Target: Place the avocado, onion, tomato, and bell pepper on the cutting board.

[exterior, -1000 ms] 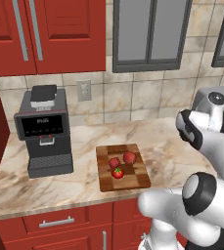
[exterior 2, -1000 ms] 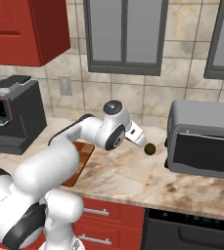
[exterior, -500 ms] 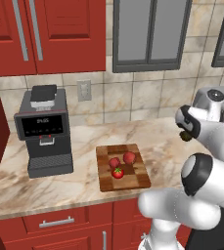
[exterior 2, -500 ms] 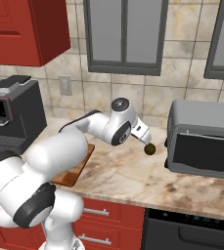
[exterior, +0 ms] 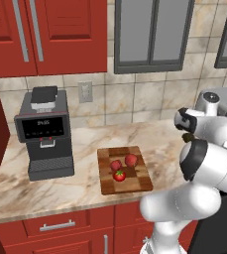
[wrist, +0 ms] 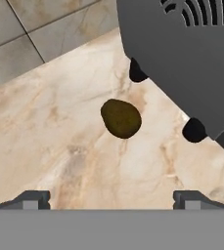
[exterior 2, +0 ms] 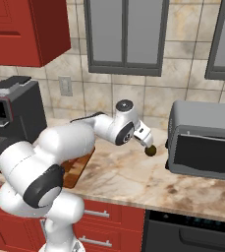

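The avocado, a dull olive-brown oval, lies on the marble counter close to the toaster oven's feet, also seen as the avocado and the avocado. My gripper hangs just above it, open and empty, one fingertip on each side; the gripper sits at the end of the outstretched arm. The checkered cutting board carries the tomato with its green top. Behind the tomato lie two plain reddish round items; I cannot tell which is the onion and which the bell pepper.
A grey toaster oven stands right beside the avocado, its side and black feet near the hand. A black coffee machine stands at the counter's left. The tiled wall and cabinets rise behind.
The arm has stretched further right and the hand has come down closer to the avocado. The jaws stay open. Nothing on the board has moved.
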{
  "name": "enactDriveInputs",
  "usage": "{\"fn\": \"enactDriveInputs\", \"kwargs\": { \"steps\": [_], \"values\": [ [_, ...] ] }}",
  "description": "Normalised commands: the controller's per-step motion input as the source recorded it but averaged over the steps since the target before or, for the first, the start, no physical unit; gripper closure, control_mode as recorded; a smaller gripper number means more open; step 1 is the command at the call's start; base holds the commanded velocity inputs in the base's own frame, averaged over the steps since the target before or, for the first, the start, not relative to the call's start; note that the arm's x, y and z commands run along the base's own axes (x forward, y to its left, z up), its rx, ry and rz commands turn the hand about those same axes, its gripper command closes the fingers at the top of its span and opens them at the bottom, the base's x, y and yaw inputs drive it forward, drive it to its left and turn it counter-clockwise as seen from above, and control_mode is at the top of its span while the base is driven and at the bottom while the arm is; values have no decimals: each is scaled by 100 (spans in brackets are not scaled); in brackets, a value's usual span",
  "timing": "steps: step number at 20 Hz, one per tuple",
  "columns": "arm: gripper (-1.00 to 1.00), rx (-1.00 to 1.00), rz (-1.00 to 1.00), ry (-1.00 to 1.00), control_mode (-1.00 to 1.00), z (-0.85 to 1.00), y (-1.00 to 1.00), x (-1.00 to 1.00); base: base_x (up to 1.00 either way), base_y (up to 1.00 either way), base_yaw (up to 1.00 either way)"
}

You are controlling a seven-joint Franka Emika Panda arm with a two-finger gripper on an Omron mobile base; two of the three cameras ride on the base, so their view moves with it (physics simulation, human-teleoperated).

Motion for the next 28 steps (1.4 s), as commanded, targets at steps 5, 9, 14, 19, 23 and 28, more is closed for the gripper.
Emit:
{"fn": "enactDriveInputs", "kwargs": {
  "steps": [5, 9, 14, 19, 23, 28],
  "values": [
    [-100, 0, 0, 0, -100, -2, -20, 11, 0, 0, 0],
    [-100, 0, 0, 0, -100, -7, -25, 7, 0, 0, 0],
    [-100, 0, 0, 0, -100, -17, -14, 13, 0, 0, 0],
    [-100, 0, 0, 0, -100, -16, -9, 19, 0, 0, 0],
    [-100, 0, 0, 0, -100, -16, -8, 22, 0, 0, 0],
    [-100, 0, 0, 0, -100, -16, -8, 18, 0, 0, 0]
  ]
}}
